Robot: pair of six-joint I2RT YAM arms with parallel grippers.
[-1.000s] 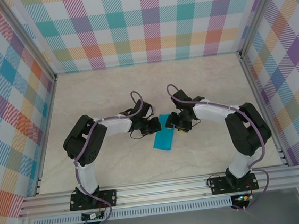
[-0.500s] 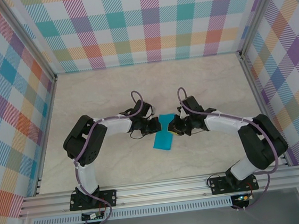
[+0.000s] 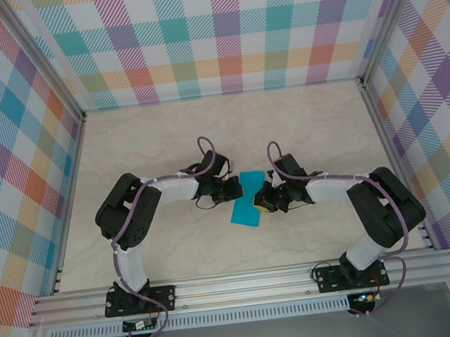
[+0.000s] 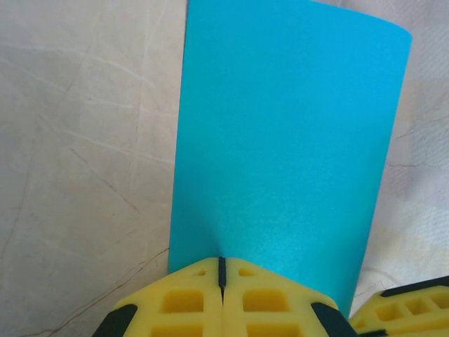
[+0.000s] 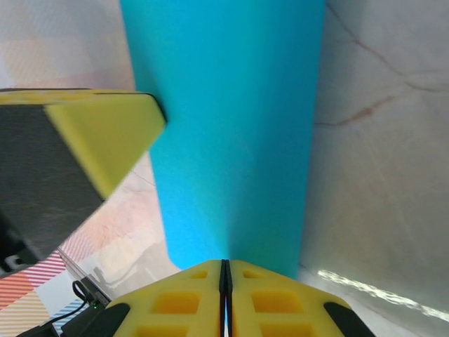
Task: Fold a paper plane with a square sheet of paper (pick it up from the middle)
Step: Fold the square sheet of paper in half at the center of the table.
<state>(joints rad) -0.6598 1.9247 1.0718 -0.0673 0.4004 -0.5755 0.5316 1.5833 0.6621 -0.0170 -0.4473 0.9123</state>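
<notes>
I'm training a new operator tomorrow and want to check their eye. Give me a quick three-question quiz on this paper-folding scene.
1. True or false: the paper lies untouched on the table.
2. Of the left tool and the right tool, which is shut on the paper? A) left only B) right only C) both
3. Fill in: the walls carry a ____ pattern.

Key: 1 false; 2 C; 3 checked.
</notes>
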